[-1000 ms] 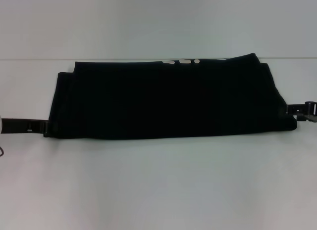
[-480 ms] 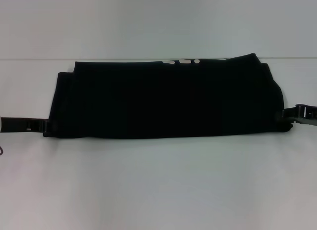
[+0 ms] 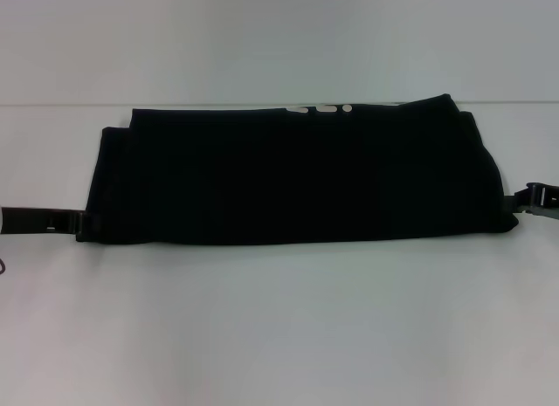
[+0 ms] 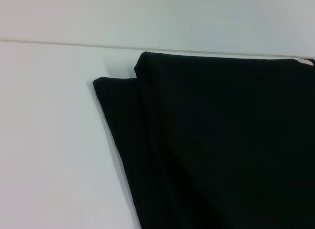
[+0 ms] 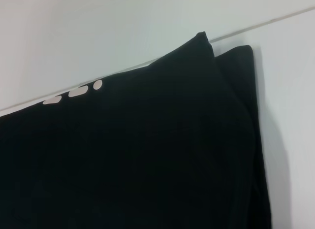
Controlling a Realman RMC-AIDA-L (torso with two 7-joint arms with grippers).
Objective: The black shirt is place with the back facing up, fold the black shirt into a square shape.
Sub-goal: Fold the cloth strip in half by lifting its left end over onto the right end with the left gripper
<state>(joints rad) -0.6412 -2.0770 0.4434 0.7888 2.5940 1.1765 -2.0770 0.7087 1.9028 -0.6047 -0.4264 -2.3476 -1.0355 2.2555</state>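
Head view: your black shirt (image 3: 297, 175) lies flat on the white table (image 3: 279, 327), folded into a wide band, white print (image 3: 321, 109) at its far edge. Your left gripper (image 3: 77, 223) sits at the shirt's near left corner, your right gripper (image 3: 517, 205) at the near right corner; can't tell whether either one pinches fabric.

Left wrist view: only stacked shirt layers on the table, no fingers visible.

Right wrist view: shirt corner and white print, no fingers visible.
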